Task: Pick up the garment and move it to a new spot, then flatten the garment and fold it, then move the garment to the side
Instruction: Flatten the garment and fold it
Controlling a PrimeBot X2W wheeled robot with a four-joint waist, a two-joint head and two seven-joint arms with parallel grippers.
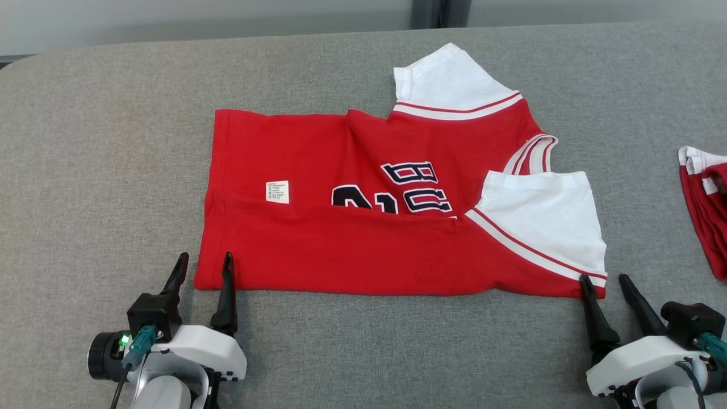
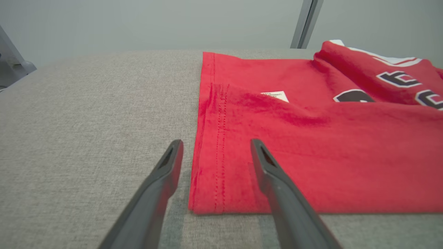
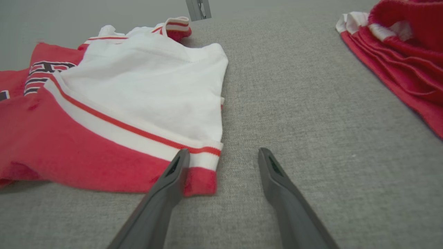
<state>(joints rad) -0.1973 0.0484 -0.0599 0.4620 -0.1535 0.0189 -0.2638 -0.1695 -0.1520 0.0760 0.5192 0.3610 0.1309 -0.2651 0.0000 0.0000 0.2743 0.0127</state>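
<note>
The garment (image 1: pixel 363 244) is a red jersey with white sleeves and dark lettering. It lies on the grey table, its near long edge folded up over the front. My left gripper (image 1: pixel 204 264) stands open at the garment's near left corner (image 2: pixel 207 193); one finger is over the red cloth, the other over bare table. At the near right corner (image 3: pixel 204 180) my right gripper (image 1: pixel 603 279) is open too, its left finger touching the red hem below the white sleeve (image 3: pixel 155 90). Nothing is held between either pair of fingers.
A second red and white garment (image 1: pixel 704 204) lies bunched at the table's right edge (image 3: pixel 401 52). Bare grey cloth (image 1: pixel 102 187) stretches to the left of the jersey and along the near edge between my two arms. A wall rises behind the table.
</note>
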